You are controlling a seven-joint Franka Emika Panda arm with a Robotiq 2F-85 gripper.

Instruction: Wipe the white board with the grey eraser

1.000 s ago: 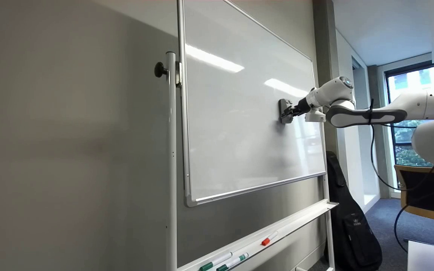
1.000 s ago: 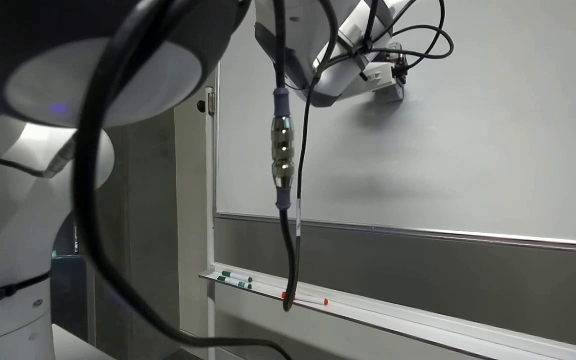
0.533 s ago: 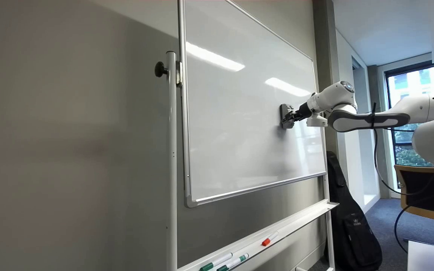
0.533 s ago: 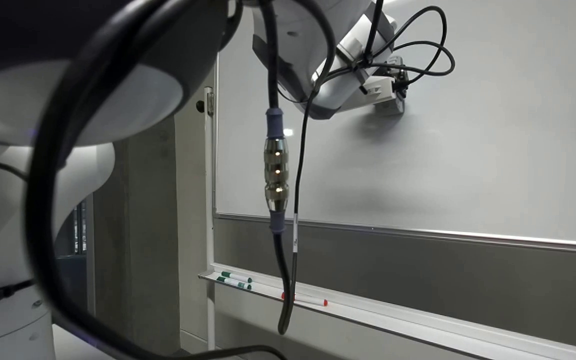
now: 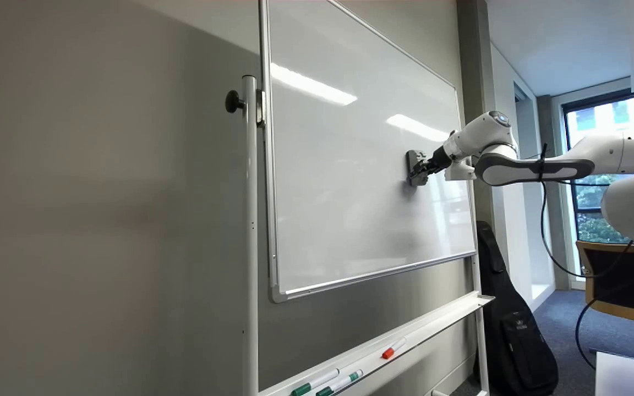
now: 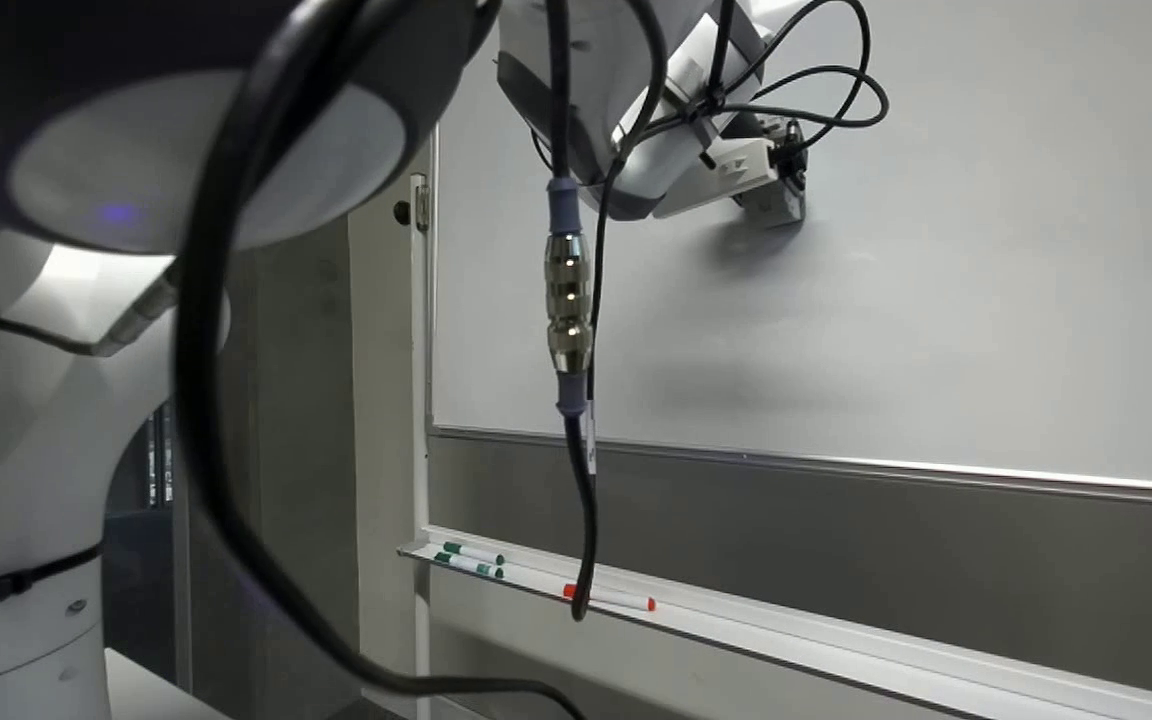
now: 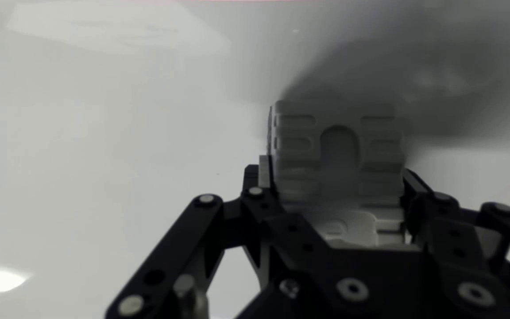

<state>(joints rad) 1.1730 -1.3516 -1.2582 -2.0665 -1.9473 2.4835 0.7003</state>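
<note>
A white robot arm (image 5: 556,169) reached to an upright white board (image 5: 344,203), the fingers (image 7: 264,170) of its black gripper (image 7: 337,177) clamped on both sides of a small grey eraser (image 7: 339,153). The eraser sat against the glossy face of the board, below a bright streak of reflected light (image 5: 417,127) and towards the far side in an exterior view, with a soft shadow (image 6: 751,250) falling beneath it. On the white tray (image 5: 443,318) under the board, two green-capped markers (image 5: 322,379) lay side by side, apart from a red-capped marker (image 5: 391,351). In an exterior view, a black cable (image 6: 558,100) with a metal connector (image 6: 568,305) hung between the camera and the board. A black case (image 5: 520,341) stood close to a leg (image 5: 482,352) of the stand (image 5: 251,231), and farther back a chair (image 5: 625,291) stood in front of a bright window (image 5: 603,118) with greenery (image 5: 600,226) outside
</note>
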